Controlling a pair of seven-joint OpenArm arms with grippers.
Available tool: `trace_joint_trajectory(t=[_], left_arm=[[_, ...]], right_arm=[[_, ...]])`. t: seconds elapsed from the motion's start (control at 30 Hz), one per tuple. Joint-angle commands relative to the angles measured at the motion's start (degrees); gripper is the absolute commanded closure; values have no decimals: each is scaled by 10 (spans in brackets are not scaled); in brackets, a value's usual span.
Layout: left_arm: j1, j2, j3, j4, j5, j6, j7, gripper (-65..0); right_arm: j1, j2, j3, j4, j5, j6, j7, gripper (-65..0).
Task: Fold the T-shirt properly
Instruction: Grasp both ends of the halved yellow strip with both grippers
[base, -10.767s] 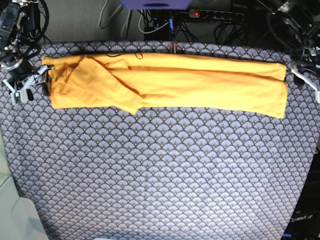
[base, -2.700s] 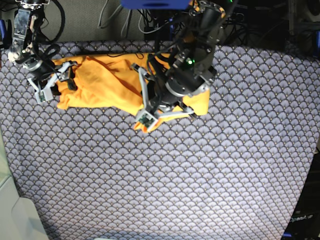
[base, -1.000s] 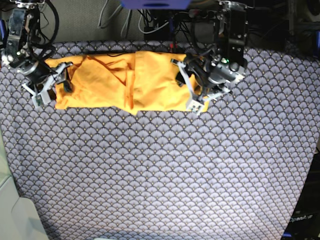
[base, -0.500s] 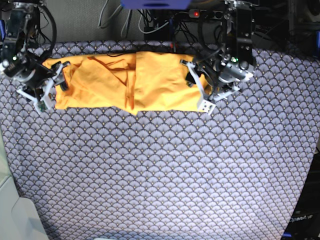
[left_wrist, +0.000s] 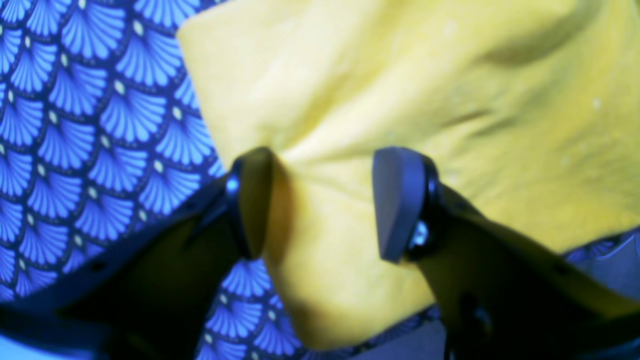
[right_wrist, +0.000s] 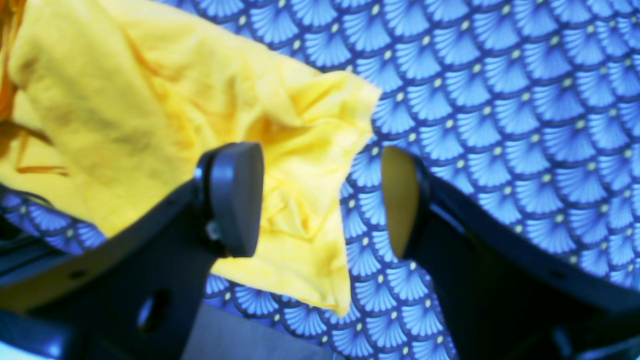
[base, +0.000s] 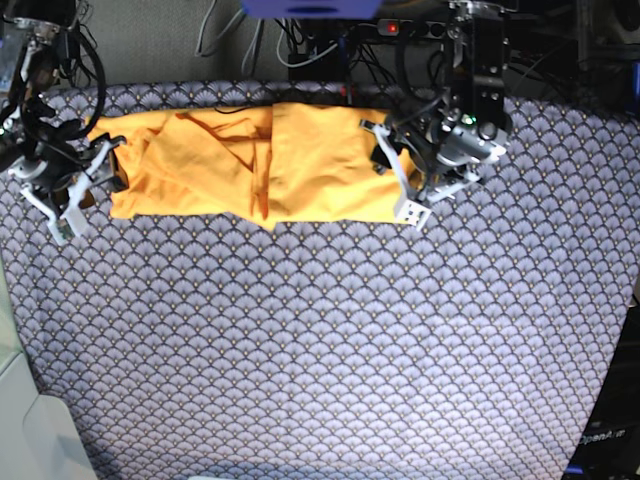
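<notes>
A blue-grey scallop-patterned cloth (base: 330, 340) covers the whole table (fan shapes with pale dots), while a power strip (base: 430, 30) and tangled cables (base: 300, 45) sit behind its far edge.

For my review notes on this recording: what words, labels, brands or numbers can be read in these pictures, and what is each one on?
"OpenArm": faint pale lettering on the dark panel at the lower right edge of the base view; the end of the word is cut off or too dim to be sure of.
Nothing readable on the T-shirt; no tag shows.
Nothing readable on the patterned cloth, only its scallop pattern.
Both wrist views show no text.
</notes>
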Motion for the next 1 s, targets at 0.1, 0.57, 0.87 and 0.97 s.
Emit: trace_joint_trajectory(t=[0.1,0.57,0.87,0.97], left_arm=[[-5,1,0,9,0,1,-6,-322],[-5,-1,-1,10,0,1,-6,-322],[-5,-1,-1,12,0,1,-6,-322],[-4,-1,-1,12,0,1,-6,-322]], right_arm=[[-1,4,4,8,12,2,8,-381],[-8,-28,3,-17,11,2,11,-381],[-10,-23,1,-91,9,2,71,-381],[-10,-17,1,-95,9,2,76,-381]])
